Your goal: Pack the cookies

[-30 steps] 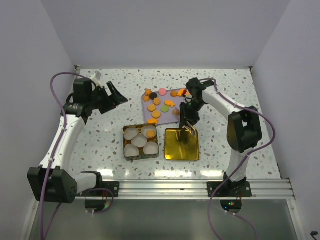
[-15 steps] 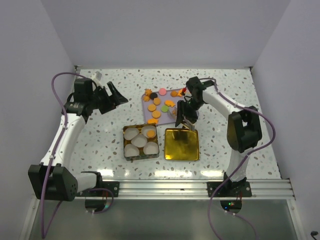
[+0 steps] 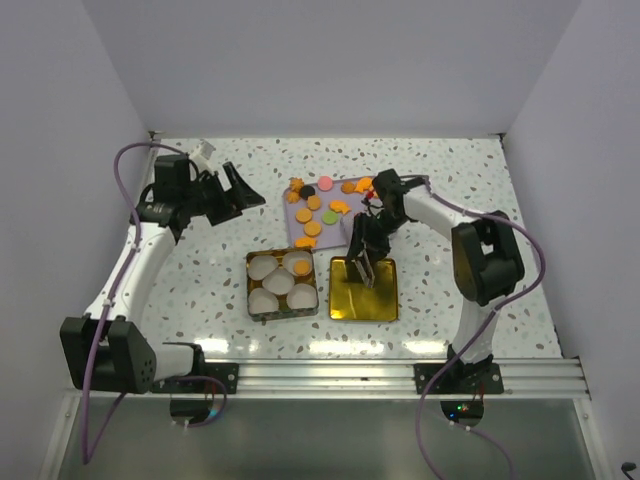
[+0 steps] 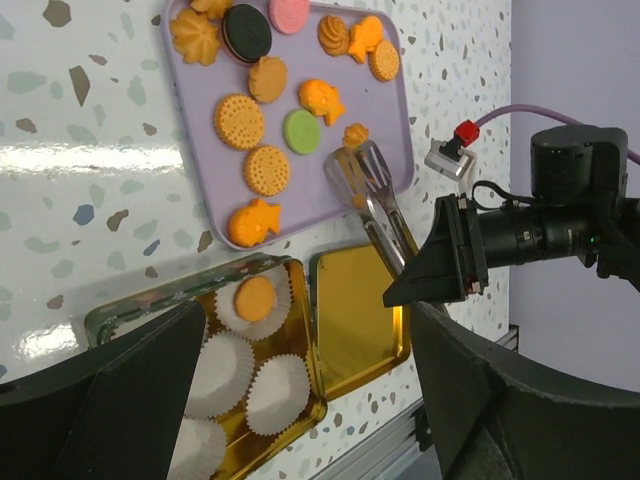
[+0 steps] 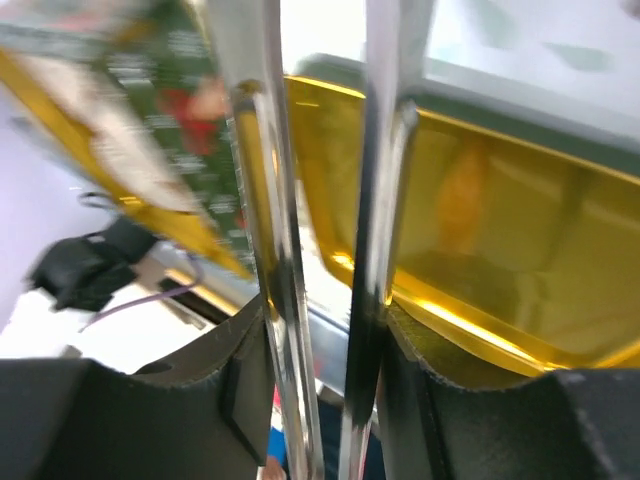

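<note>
Several cookies [image 3: 315, 210], mostly orange with one pink, one green and one black, lie on a purple tray [image 3: 291, 222]. One orange cookie [image 4: 254, 298] rests in a paper cup inside the gold tin [image 3: 283, 315]. My right gripper [image 3: 367, 238] is shut on metal tongs [image 4: 372, 195], whose arms run between its fingers [image 5: 250, 380] in the right wrist view. The tongs hang over the rear edge of the gold lid [image 3: 365, 300]. I see nothing between their arms. My left gripper [image 3: 235, 190] is open and empty above the table, left of the tray.
The tin holds several white paper cups [image 4: 232, 365]. The lid lies flat just right of the tin. White walls close in the speckled table [image 3: 200, 270] at the back and both sides. A metal rail [image 3: 400, 375] runs along the near edge.
My right gripper has moved the tongs only slightly, at the rear of the gold lid. The left gripper has shifted slightly to the right.
</note>
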`<move>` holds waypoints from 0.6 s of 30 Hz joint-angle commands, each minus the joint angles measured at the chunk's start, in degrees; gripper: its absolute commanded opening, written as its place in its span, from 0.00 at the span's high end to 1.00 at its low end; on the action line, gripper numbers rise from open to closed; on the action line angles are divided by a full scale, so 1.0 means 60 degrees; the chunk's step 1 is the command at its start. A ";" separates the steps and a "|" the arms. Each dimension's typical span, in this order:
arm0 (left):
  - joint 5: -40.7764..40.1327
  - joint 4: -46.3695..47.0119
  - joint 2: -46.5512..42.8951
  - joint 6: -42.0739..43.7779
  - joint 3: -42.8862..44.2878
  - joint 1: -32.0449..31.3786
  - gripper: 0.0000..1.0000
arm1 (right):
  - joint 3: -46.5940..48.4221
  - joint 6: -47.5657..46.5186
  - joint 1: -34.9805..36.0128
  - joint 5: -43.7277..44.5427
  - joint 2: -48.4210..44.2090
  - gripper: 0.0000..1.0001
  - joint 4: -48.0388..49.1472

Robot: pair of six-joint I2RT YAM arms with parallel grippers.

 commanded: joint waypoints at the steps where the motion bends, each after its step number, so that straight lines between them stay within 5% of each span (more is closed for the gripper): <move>1: 0.0822 0.1053 0.0018 -0.0065 0.0090 -0.0394 0.11 | 0.0827 0.0704 -0.0011 -0.1007 -0.1024 0.59 0.0857; 7: 0.2124 0.2896 0.0165 -0.1087 0.0326 -0.1186 0.05 | 0.1517 0.3186 0.0003 -0.3101 -0.1567 0.60 0.3605; 18: 0.2859 0.7570 -0.0201 -0.3829 -0.0788 -0.1407 0.00 | 0.0712 1.0760 0.0501 -0.3968 -0.1964 0.61 1.3479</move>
